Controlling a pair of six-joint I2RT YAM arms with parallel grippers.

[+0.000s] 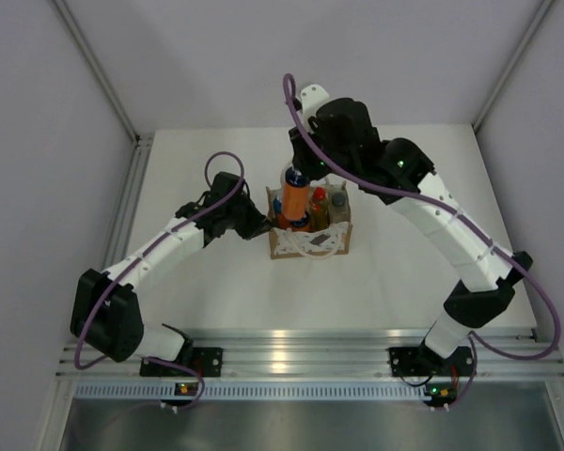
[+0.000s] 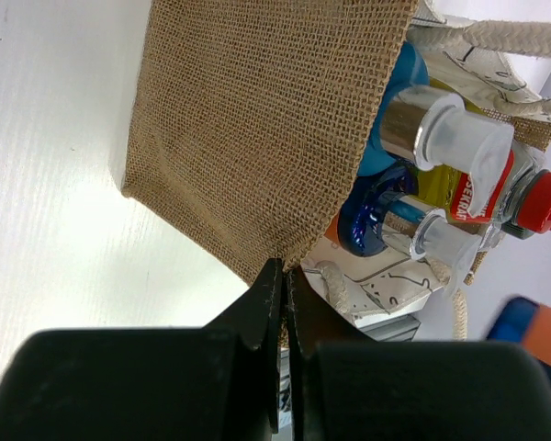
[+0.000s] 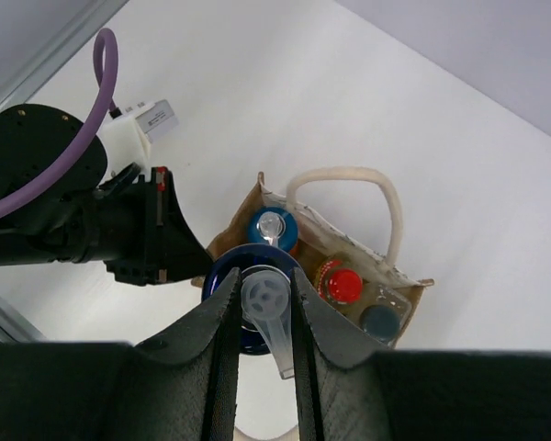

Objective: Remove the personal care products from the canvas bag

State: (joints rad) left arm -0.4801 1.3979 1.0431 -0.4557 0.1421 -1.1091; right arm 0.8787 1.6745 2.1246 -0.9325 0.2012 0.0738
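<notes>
**K:** Right gripper (image 3: 264,294): jaws clamped on the pump head of an orange bottle (image 1: 295,201). In the top view the bottle stands tall over the canvas bag (image 1: 310,246), its base not yet clear of the rim. Judged mid-lift.

**M:** Left gripper (image 2: 283,276)?

**K:** Fingers together, pinching the bag's canvas edge from the bag's 9 o'clock. Reads as a hold-down. The bag sits upright near the middle of the table (image 1: 404,282).

**M:** Progress count?

**K:** No product lies on the table in any view, so none is out. This looks like the first extraction, and it is unfinished.

**M:** Left inside?

**K:** Seen from the right wrist: a second orange bottle (image 3: 271,227) at 12 o'clock of the held one, a slim yellow bottle (image 3: 342,285) with a red cap at 3 o'clock, and a clear bottle (image 3: 381,322) with a dark grey cap at 4 o'clock. The left wrist view shows two pump heads (image 2: 450,138) in the bag, so I judge four remain.
</notes>
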